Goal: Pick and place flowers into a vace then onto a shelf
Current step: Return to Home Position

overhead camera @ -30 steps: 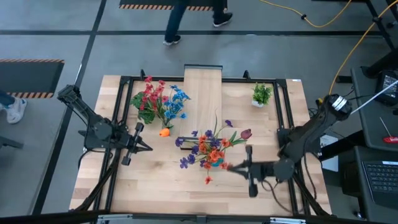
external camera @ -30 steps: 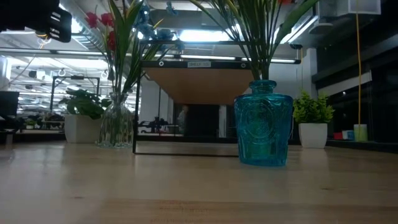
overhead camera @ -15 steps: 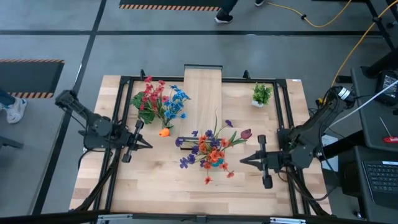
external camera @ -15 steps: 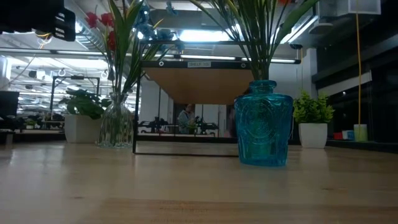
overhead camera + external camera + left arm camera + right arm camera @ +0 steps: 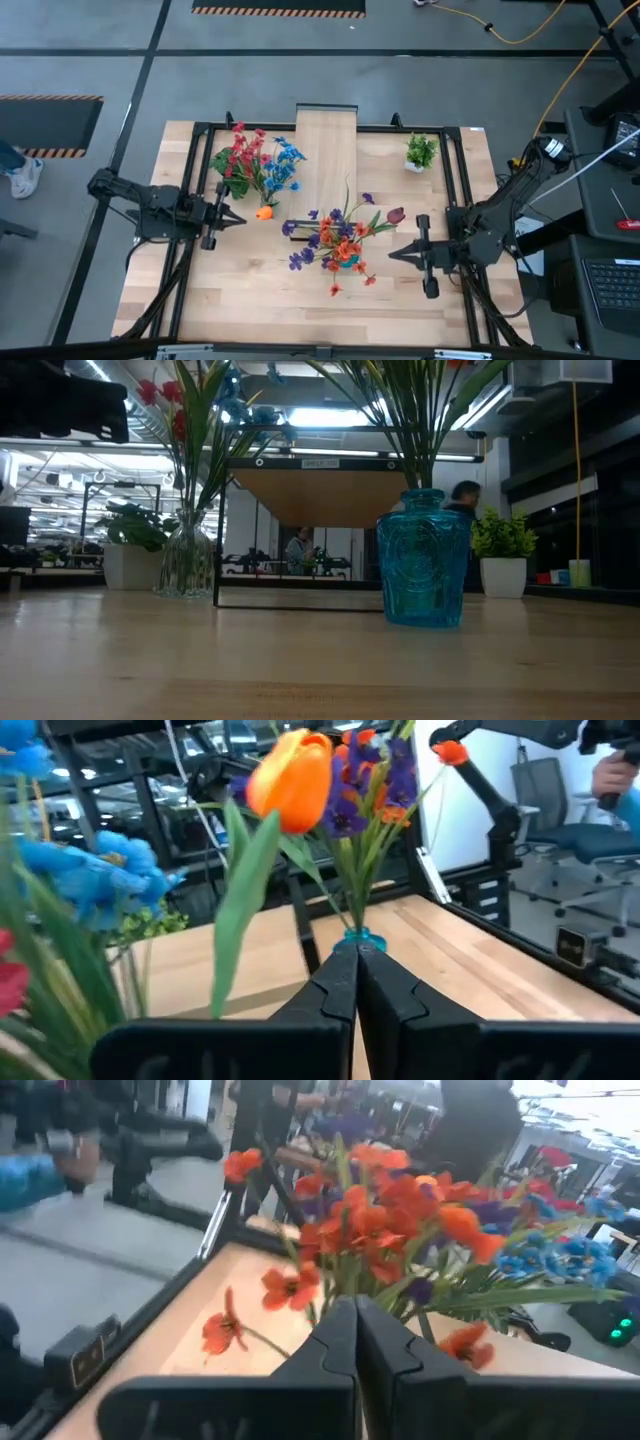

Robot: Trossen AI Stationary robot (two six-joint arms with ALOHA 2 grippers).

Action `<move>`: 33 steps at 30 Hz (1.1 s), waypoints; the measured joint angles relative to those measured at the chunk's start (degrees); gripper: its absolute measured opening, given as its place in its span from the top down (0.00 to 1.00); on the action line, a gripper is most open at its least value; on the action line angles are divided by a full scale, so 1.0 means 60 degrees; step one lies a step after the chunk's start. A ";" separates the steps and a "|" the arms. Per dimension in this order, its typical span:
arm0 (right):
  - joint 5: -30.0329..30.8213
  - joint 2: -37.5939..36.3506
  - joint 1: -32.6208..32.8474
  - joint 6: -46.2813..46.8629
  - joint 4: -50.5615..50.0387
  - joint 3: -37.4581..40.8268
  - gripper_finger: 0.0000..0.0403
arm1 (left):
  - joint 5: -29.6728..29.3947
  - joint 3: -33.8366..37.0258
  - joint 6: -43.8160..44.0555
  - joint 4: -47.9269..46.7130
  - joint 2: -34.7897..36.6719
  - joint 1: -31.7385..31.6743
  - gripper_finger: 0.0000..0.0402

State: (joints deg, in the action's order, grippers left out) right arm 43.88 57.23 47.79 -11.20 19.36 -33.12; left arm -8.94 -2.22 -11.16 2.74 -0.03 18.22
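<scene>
A blue glass vase (image 5: 423, 560) stands on its base mid-table. It holds flowers (image 5: 338, 243) with purple and orange-red blooms and a dark red tulip (image 5: 396, 214). A clear glass vase (image 5: 187, 560) at the far left holds red and blue flowers (image 5: 257, 163), and an orange tulip (image 5: 295, 780) leans out of it. The shelf (image 5: 326, 140) stands at the far middle. My left gripper (image 5: 237, 215) is shut and empty, just left of the orange tulip. My right gripper (image 5: 392, 253) is shut and empty, right of the blue vase's flowers (image 5: 380, 1220).
A small potted green plant (image 5: 421, 152) sits at the far right, and another plant (image 5: 130, 545) stands behind the clear vase. A black frame (image 5: 455, 170) runs round the tabletop. Bare wood lies along the near edge (image 5: 300, 310). A person (image 5: 462, 495) shows beyond the table.
My right gripper has drawn back from the blue vase's flowers toward the table's right edge, still shut. My left gripper has swung toward the far edge, nearer the orange tulip, and its arm has folded back toward the left. Vases and flowers have stayed put.
</scene>
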 joint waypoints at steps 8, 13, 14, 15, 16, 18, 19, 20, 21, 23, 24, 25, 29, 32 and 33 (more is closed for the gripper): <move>-0.0140 -0.1210 0.0000 -0.0487 0.2765 0.2309 1.00 | 0.0904 0.0295 0.0058 0.0513 -0.0053 -0.1077 1.00; -0.0157 -0.2306 0.0000 -0.0696 0.3422 0.3468 1.00 | 0.1255 0.0295 0.0052 0.0544 -0.0055 -0.1791 1.00; -0.0198 -0.2572 0.0000 -0.0697 0.3393 0.3660 1.00 | 0.1265 0.0295 0.0024 0.0547 -0.0055 -0.1926 1.00; -0.0325 -0.2867 0.0000 -0.0707 0.3376 0.3841 1.00 | 0.1283 0.0295 0.0005 0.0539 -0.0055 -0.2048 1.00; -0.0435 -0.3198 0.0000 -0.0714 0.3289 0.3993 1.00 | 0.1335 0.0295 0.0004 0.0521 -0.0058 -0.2169 1.00; -0.0866 -0.3920 0.0000 -0.0723 0.2915 0.4260 1.00 | 0.1607 0.0295 0.0033 0.0521 -0.0058 -0.2406 0.99; -0.1035 -0.4276 0.0000 -0.0719 0.2741 0.4390 1.00 | 0.1779 0.0295 0.0087 0.0519 -0.0058 -0.2520 0.99; -0.1135 -0.4637 0.0000 -0.0717 0.2525 0.4510 1.00 | 0.1905 0.0295 0.0151 0.0522 -0.0058 -0.2624 0.99; -0.1182 -0.4976 0.0000 -0.0717 0.2288 0.4634 1.00 | 0.2007 0.0295 0.0223 0.0521 -0.0058 -0.2725 1.00; -0.1228 -0.5600 0.0000 -0.0682 0.1811 0.4852 1.00 | 0.2143 0.0295 0.0357 0.0518 -0.0058 -0.2906 1.00; -0.1272 -0.5859 0.0000 -0.0678 0.1651 0.4962 1.00 | 0.2219 0.0295 0.0381 0.0517 -0.0058 -0.2987 1.00; -0.1307 -0.6104 0.0000 -0.0675 0.1570 0.5085 1.00 | 0.2294 0.0295 0.0383 0.0518 -0.0058 -0.3063 1.00; -0.1345 -0.6858 0.0001 -0.0605 0.1130 0.5459 1.00 | 0.2447 0.0295 0.0405 0.0515 -0.0071 -0.3320 0.99; -0.1344 -0.7059 0.0000 -0.0334 0.0708 0.5459 1.00 | 0.2455 0.0295 0.0409 0.0512 -0.0143 -0.3457 1.00; -0.1344 -0.7063 0.0000 -0.0233 0.0593 0.5459 1.00 | 0.2506 0.0295 0.0409 0.0515 -0.0170 -0.3482 1.00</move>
State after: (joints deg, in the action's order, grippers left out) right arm 35.81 14.85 47.79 -12.59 22.92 -0.36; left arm 6.09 -0.45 -8.71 5.82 -1.05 -2.67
